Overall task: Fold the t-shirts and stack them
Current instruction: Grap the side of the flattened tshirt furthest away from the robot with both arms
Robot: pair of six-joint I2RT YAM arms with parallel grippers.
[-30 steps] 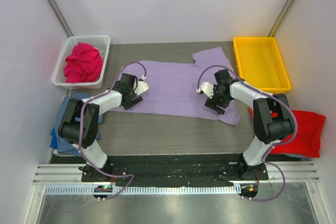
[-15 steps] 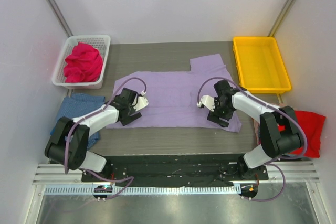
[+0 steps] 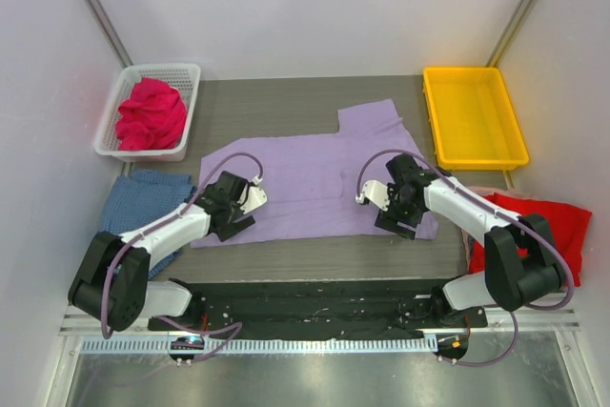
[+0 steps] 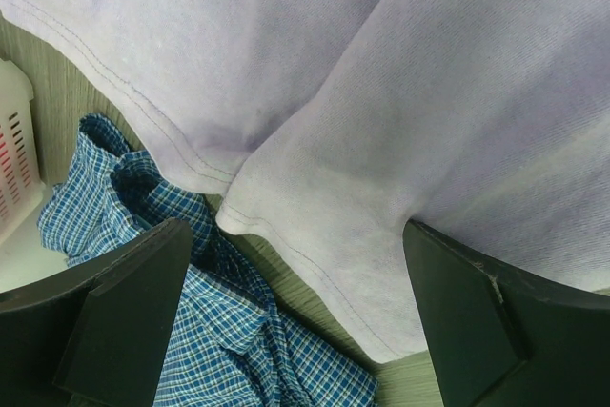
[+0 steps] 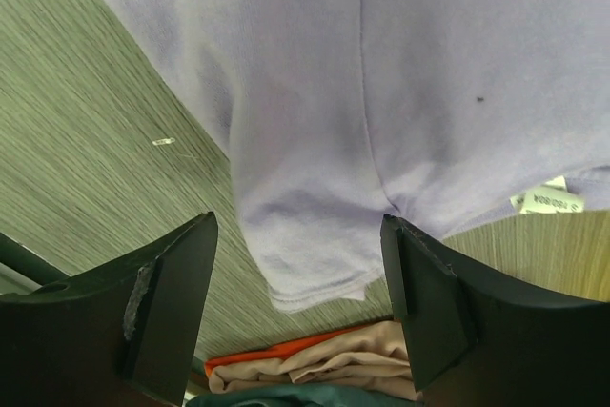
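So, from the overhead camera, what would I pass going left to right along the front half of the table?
Blue checked shirt → lavender shirt → red shirt. The white basket and yellow tray sit farther back and overlap these sideways, so they are left out.

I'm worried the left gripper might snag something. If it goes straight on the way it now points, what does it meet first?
Most likely the lavender t-shirt: its hemmed corner lies right between the open fingers of the left gripper, though depth is hard to judge.
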